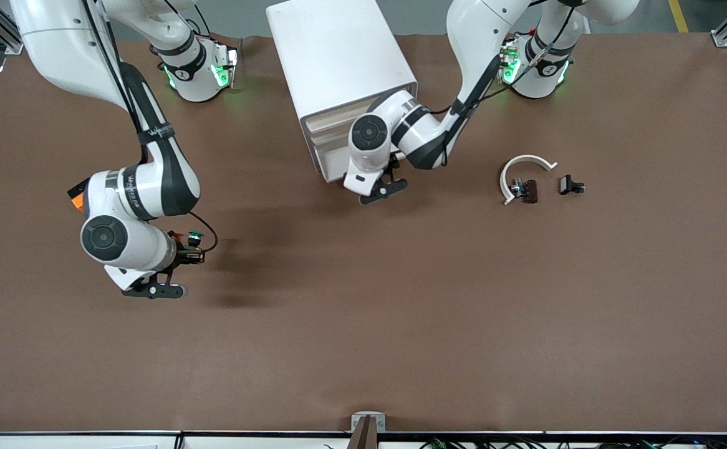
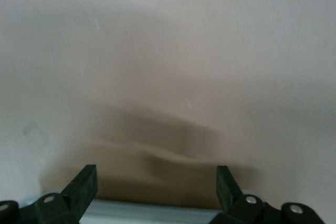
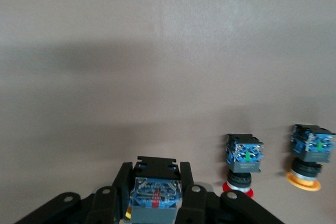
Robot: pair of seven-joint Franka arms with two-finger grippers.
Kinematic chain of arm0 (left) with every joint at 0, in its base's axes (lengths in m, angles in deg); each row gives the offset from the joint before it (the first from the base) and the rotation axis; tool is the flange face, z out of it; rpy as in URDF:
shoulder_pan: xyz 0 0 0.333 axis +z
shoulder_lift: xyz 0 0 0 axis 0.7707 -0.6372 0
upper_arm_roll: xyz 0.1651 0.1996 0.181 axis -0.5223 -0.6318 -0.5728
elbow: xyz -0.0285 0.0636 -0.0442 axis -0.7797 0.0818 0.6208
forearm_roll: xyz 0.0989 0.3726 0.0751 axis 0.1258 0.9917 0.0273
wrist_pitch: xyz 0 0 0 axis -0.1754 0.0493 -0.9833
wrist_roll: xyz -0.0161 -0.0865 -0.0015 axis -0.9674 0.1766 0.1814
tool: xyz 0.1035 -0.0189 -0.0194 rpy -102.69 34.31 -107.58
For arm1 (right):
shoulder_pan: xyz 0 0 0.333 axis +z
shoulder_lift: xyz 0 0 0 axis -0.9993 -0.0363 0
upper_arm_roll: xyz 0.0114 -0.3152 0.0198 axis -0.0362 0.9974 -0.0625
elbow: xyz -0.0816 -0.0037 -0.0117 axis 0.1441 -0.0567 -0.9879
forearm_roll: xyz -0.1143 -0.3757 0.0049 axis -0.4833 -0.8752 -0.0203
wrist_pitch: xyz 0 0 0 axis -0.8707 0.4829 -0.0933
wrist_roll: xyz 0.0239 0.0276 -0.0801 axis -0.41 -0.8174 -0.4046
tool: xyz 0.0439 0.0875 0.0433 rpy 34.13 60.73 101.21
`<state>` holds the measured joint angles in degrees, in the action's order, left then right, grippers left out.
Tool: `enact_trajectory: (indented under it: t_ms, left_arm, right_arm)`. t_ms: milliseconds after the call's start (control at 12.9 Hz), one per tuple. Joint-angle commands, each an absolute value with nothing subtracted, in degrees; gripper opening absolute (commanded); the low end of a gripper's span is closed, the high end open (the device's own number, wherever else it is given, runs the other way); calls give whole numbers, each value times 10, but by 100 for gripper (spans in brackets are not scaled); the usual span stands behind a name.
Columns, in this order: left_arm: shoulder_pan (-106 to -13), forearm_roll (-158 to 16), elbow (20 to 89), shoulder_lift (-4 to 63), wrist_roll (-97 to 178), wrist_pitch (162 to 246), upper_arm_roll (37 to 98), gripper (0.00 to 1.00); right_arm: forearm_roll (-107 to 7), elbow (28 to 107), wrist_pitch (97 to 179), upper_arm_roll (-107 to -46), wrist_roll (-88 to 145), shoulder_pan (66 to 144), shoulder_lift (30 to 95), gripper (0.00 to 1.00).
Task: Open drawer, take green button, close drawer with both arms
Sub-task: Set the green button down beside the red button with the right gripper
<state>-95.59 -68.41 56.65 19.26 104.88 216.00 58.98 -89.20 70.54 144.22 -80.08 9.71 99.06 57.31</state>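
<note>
My right gripper (image 1: 189, 248) (image 3: 156, 205) is shut on the button's blue-grey block (image 3: 156, 199), held over the table toward the right arm's end. The button's green cap and black collar show in the front view (image 1: 196, 236); the wrist view hides the cap. The white cabinet (image 1: 338, 56) stands between the arm bases, its cream drawer fronts (image 1: 331, 132) about flush. My left gripper (image 1: 393, 165) is right in front of them. In the left wrist view it (image 2: 156, 184) is open and empty, close against a plain beige surface with a soft shadow.
A red-capped button (image 3: 239, 169) and a yellow-capped one (image 3: 310, 157) lie on their sides on the table beside the right gripper. Toward the left arm's end lie a white curved piece (image 1: 527, 163), a small dark part (image 1: 527, 191) and a small black part (image 1: 570, 185).
</note>
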Motion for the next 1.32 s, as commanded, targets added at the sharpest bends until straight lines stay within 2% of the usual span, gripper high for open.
enact_trajectory:
  t_ms: [0, 543, 698, 931, 1009, 1086, 1164, 1241]
  left_arm:
    - [-960, -689, 575, 201, 1062, 2138, 611, 100]
    - [-959, -688, 571, 197, 1096, 2115, 636, 100]
    - [-955, -689, 540, 177, 1095, 2117, 636, 100]
    - [-960, -688, 533, 174, 1087, 2118, 636, 100]
    - [-960, -688, 534, 175, 1087, 2117, 636, 100]
    - [-958, -688, 534, 177, 1084, 2116, 636, 100]
    - [-952, -685, 531, 179, 1075, 2116, 634, 100]
    - [-947, -681, 528, 177, 1069, 2116, 629, 100]
  right_arm:
    - [-908, 738, 1470, -811, 101, 972, 575, 22]
    - [-914, 743, 1483, -811, 118, 961, 539, 22]
    - [-914, 744, 1507, -811, 131, 960, 528, 23]
    - [-914, 744, 1515, -811, 152, 957, 524, 26]
    - [-914, 743, 1515, -811, 152, 956, 523, 29]
    - [-914, 743, 1515, -811, 152, 957, 523, 38]
    - [-914, 743, 1514, -811, 152, 957, 524, 58]
    - [-914, 743, 1512, -811, 152, 957, 525, 69]
